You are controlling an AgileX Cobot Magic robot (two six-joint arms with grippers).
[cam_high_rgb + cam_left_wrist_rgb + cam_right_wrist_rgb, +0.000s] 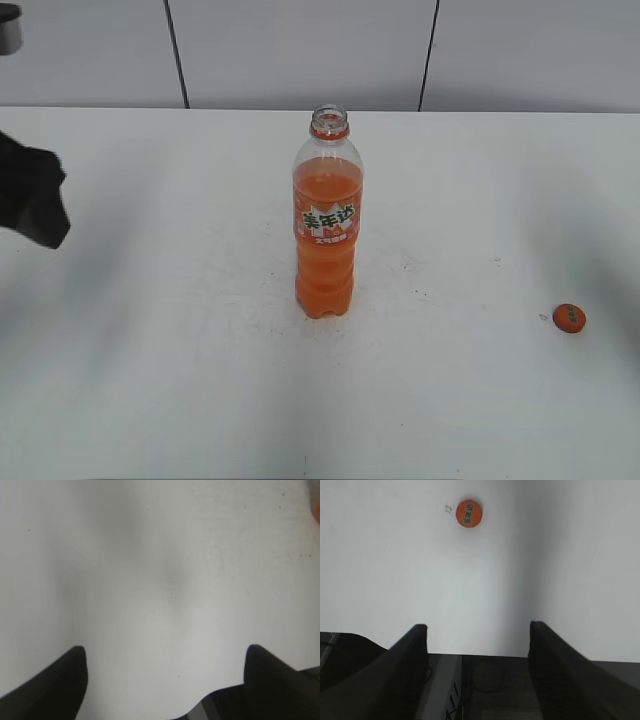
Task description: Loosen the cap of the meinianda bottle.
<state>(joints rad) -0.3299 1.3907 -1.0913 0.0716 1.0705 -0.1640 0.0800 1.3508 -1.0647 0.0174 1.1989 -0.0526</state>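
Observation:
The meinianda bottle (328, 225) stands upright mid-table, orange liquid inside, its mouth bare with no cap on it. The small orange cap (569, 318) lies flat on the table far to the bottle's right; it also shows in the right wrist view (469, 513), well ahead of the jaws. My right gripper (477, 630) is open and empty, near the table's front edge. My left gripper (165, 652) is open and empty above bare table; a dark part of it (30, 195) shows at the exterior view's left edge. An orange sliver (316, 505), probably the bottle, shows at the left wrist view's right edge.
The white table (150, 330) runs back to a grey panelled wall (300, 50). The table's front edge and the dark floor below (485, 685) show in the right wrist view.

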